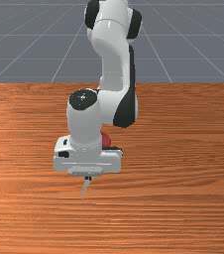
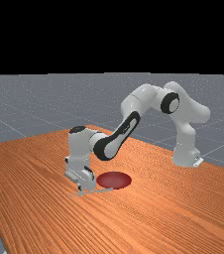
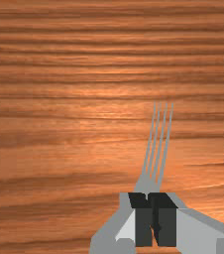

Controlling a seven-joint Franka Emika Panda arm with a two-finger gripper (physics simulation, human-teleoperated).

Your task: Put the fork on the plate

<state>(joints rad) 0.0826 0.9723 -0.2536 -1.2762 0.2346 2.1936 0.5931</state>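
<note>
In the front view, the white and grey arm (image 1: 115,62) reaches down over the orange-brown worktop (image 1: 183,198), and the jaws point downward. The fork (image 1: 85,187) is at the jaws, its pale grey tines slanting out from them toward the camera and a little to the front view's left. From here the tines blend into one slim, tapering sliver. Part of the red plate (image 1: 106,140) peeks out behind the jaws, past the wrist, on the front view's right.

In the far view, the fork is a long, thin, light grey strip crossing at the jaws. Its tined end sticks out to the far view's left of them; its narrow, plain handle runs to the far view's right of them, toward the near edge of the plate. The plate is a round, deep red dish, near the jaws on that same side. How high the fork sits above the worktop I can't tell.

In the wrist view, the jaws are nearly together, clamped on the fork at its neck. Just beyond them, smooth grey shoulders broaden from the neck into four long, straight, slender tines with wood grain visible between them, all reaching away from the jaws.
</note>
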